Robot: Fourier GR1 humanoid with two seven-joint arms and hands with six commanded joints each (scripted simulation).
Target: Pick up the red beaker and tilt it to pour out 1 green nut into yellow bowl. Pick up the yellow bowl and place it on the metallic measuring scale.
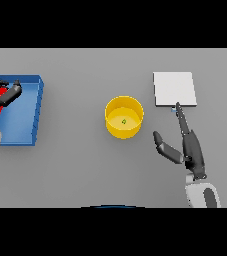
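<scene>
Inside yellow bowl (124,117) lies one green nut (124,121).

Yellow bowl (124,117) at table (85,165) centre, one green nut (124,121) inside. Metallic scale (174,89) just right of bowl. Blue tray (25,110) far left. Left hand (0,97) curled round red beaker (1,96) over tray. Right hand (187,145) near bowl, fingers straight, fingertip at scale's near edge.

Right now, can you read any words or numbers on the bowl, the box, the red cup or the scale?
None: no words or numbers can be read anywhere.
Yellow bowl: plain.
Blue bin: plain.
Red beaker: plain, mostly hidden by the left hand.
Scale: plain.
</scene>
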